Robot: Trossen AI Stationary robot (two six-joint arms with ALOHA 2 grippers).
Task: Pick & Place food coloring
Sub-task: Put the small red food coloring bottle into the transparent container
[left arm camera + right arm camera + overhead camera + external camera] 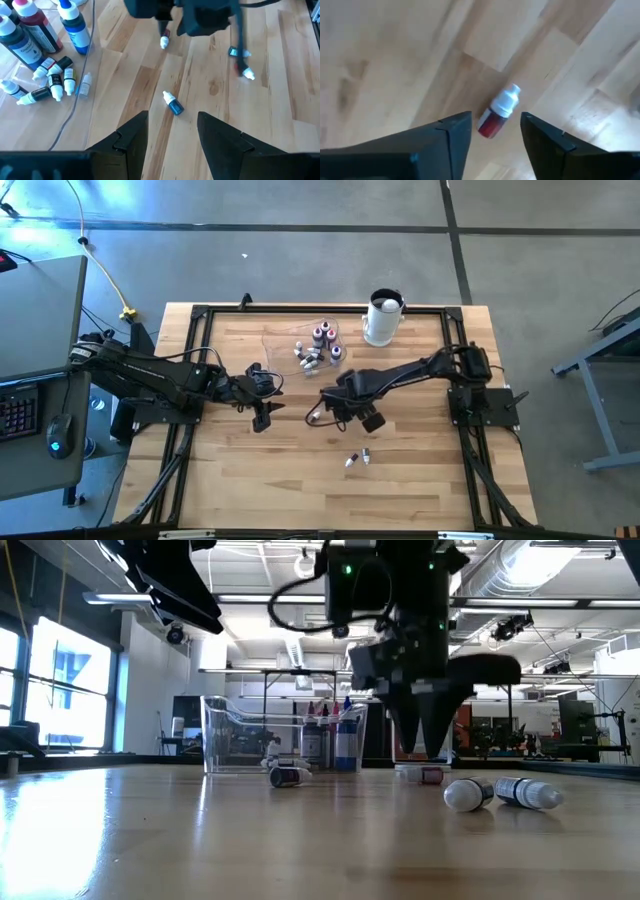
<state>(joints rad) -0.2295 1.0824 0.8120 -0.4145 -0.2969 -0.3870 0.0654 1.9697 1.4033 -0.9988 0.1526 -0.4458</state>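
red bottle [498,113] lies flat, white cap away from r gripper [495,137], fingers apart, ungripped.

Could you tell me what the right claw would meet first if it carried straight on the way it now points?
Most likely the small red bottle, lying on the table in line with the right claw's open gap.

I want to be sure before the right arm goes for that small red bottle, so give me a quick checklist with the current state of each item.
1. Right gripper open: ok.
2. Small red white-capped food coloring bottle lined up between its fingers: ok.
3. Bottle lying flat on the wooden table, nothing touching it: ok.
4. Bottle not yet gripped: ok.
5. Left gripper open, apart over the small blue bottle: ok.
6. Height above table: cannot tell.
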